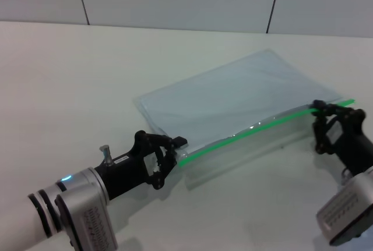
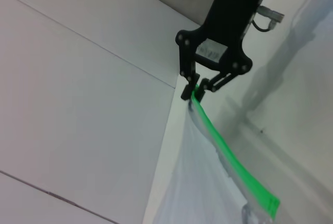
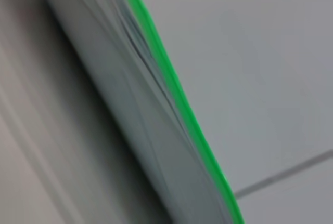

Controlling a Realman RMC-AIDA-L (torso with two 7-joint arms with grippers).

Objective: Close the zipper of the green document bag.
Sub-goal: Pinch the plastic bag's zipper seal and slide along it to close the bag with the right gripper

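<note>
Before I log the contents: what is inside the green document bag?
Through the translucent green document bag white paper shows. The left gripper and right gripper cover both ends of the zipper.

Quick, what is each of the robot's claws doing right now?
Left gripper: shut on the near end of the zipper of the green document bag.
Right gripper: shut on the zipper's far end.
</note>
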